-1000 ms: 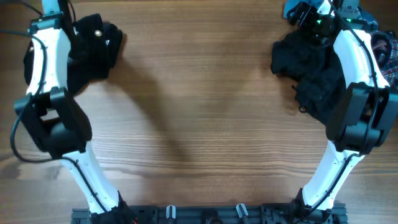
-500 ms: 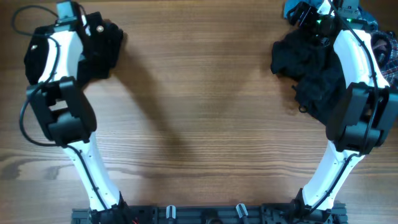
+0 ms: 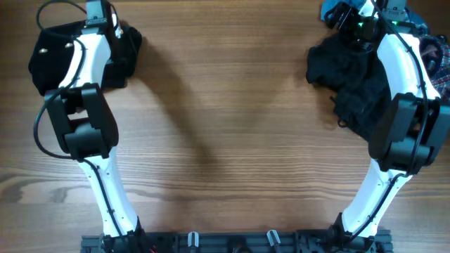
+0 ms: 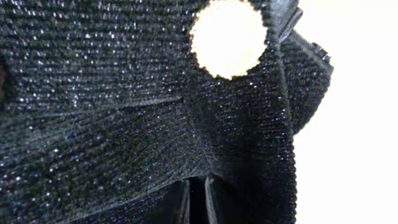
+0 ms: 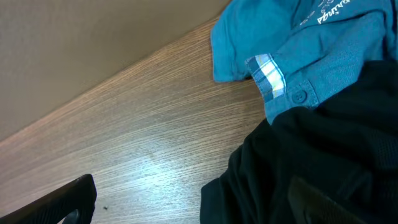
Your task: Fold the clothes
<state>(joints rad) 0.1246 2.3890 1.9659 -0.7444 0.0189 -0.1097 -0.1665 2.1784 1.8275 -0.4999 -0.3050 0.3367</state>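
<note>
At far left — left arm (image 3: pixel 86 60) has swung right, across black garment (image 3: pixel 48 60).

We see both arms reaching far forward: the left arm (image 3: pixel 84 133) ends in a closed left hand (image 4: pixel 197 200), the right arm (image 3: pixel 404 133) in a wide-open right hand (image 3: pixel 342 15).

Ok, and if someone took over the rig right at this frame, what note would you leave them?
Left hand: shut on the black buttoned garment, which lies bunched at the far left corner of the table.
Right hand: open, holding nothing, at the far edge of the right-side pile.
Pile: crumpled black garment, teal-blue garment behind it, plaid garment at the right edge.
Done: nothing looks folded yet.
Left: spread out and fold every garment.
</note>
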